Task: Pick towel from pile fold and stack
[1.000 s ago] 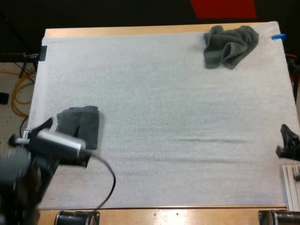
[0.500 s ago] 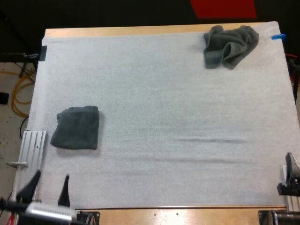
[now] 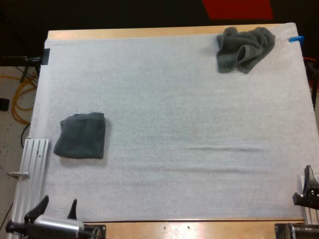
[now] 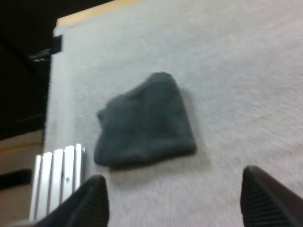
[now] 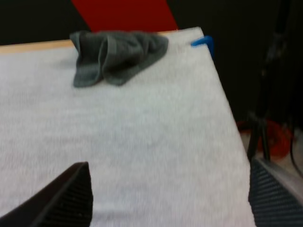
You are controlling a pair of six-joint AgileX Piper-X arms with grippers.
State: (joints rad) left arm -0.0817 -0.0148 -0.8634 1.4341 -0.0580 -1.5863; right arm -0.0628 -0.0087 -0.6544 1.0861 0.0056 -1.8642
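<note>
A folded towel (image 3: 81,135) lies flat on the left side of the white mat (image 3: 174,99). A crumpled towel (image 3: 244,49) sits at the far right corner (well apart from it). The left gripper (image 3: 60,203) hovers at the near left edge, fingers spread. The right gripper (image 5: 169,189), at the near right edge, is likewise released.

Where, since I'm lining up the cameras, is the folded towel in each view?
High view: folded towel near the left edge of the white mat, beside the ribbed metal rail.
Left wrist view: on the mat, next to that same rail.
Right wrist view: faces the crumpled towel at the mat's far corner.
Shared landmark: the mat.
</note>
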